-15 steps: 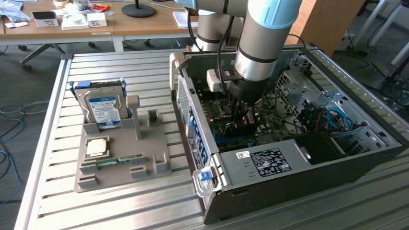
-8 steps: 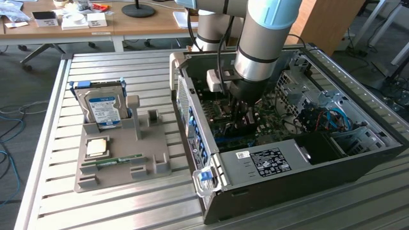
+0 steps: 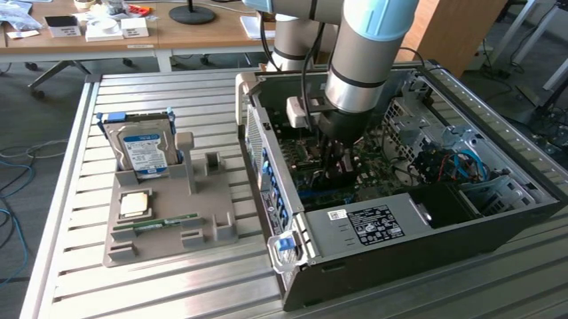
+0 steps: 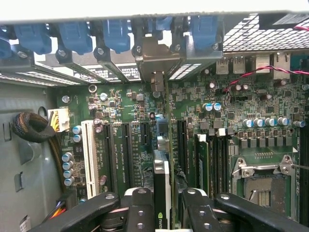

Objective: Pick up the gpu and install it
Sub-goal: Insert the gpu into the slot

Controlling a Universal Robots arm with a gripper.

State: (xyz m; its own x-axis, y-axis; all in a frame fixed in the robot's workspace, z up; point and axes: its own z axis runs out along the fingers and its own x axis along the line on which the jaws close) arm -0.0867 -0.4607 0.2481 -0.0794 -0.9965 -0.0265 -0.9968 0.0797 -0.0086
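Arm reaches down into open PC case (image 3: 497, 219) lying on its side on slatted metal table (image 3: 80, 133), w/ pincer (image 3: 337, 174) low over the motherboard (image 4: 212, 111); wrist view shows pincer (image 4: 165, 205) pinching the gpu (image 4: 161, 193) edge-on btwn its two black fingers (image 4: 140, 208), card held upright, thin black edge w/ green logo toward the camera; gpu's far end runs toward the case's rear slot brackets w/ blue clips (image 4: 116, 34), and its silver bracket (image 4: 154, 60) sits at that rear wall; card stands over the board's expansion slots, just beside a white slot (image 4: 88, 154) and black slots (image 4: 126, 154); can't tell if it's seated in a slot or just above; empty CPU socket (image 4: 263, 188) and RAM slots (image 4: 217, 154) lie on the other side of the card.

On the table nr the exterior view's left edge, right beside the case, a grey holder tray (image 3: 169, 226) carries a blue-labelled hard drive (image 3: 146, 154) standing upright, a CPU chip (image 3: 135, 204) lying flat, and a RAM stick (image 3: 164, 222) lying flat; PSU (image 3: 364, 226) w/ label sits at the case's near end.
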